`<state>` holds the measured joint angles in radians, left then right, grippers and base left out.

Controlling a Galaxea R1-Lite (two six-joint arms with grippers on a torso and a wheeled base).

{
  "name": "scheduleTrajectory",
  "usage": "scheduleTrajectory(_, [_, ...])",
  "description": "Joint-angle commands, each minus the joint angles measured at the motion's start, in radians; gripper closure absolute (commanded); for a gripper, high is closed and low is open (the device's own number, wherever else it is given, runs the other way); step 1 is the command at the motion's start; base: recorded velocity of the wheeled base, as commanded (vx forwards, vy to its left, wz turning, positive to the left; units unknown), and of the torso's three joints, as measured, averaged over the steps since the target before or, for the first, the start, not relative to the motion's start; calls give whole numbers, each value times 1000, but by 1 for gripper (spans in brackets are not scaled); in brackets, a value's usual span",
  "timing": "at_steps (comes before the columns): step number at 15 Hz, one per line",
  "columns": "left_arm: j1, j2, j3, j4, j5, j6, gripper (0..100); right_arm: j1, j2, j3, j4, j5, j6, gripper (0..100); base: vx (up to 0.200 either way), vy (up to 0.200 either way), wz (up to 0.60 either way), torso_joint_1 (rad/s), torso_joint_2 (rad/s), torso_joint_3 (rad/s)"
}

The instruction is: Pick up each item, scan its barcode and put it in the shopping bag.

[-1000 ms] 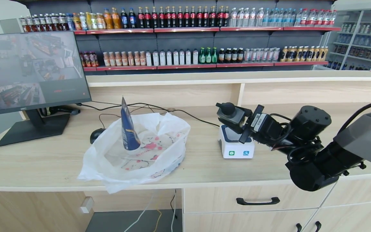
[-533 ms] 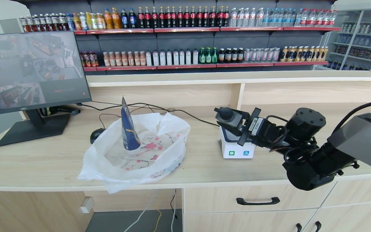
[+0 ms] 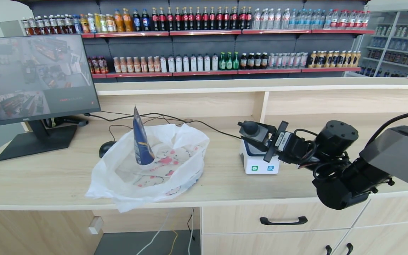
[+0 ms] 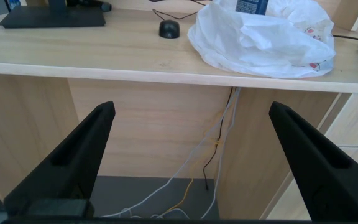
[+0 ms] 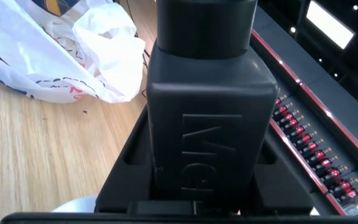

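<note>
Over the last second the right gripper has come down and drawn slightly in, so the black bottle it carries now hangs just above the top of the scanner, where a second ago it was held slightly higher. In the last half second it has barely shifted, which suggests the scan step is in hand: the bottle is being presented to the scanner and has not yet gone toward the bag. The right fingers are clamped on the bottle's squarish body, cap end pointing upward; the right wrist view shows the body seated snugly between them. Whether its barcode faces the scanner cannot be told. The bag lies open on the counter to the left of the scanner, well apart from the bottle, with a blue tube already standing in it — so one item looks done and this one is midway. The left gripper hangs below the counter's near edge, fingers spread wide, holding and touching nothing.
</note>
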<state>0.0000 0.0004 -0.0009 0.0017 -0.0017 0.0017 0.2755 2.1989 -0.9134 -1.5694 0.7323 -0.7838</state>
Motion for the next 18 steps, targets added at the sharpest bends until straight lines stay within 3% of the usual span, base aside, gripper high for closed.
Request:
scheduleTrajectory(1, [0,0,1,0,0,0,0,1,2,-5,-1,1,1,100,0,0,0,0,0,0])
scheduleTrajectory(7, [0,0,1,0,0,0,0,4,-51,1,-1,-2,26,100,0,0,0,0,0,0])
scheduleTrajectory(13, [0,0,1,0,0,0,0,21,-243,199,-1,-179,140,100,0,0,0,0,0,0])
scheduleTrajectory(18, [0,0,-1,0,0,0,0,30,-438,334,-1,-352,325,100,0,0,0,0,0,0])
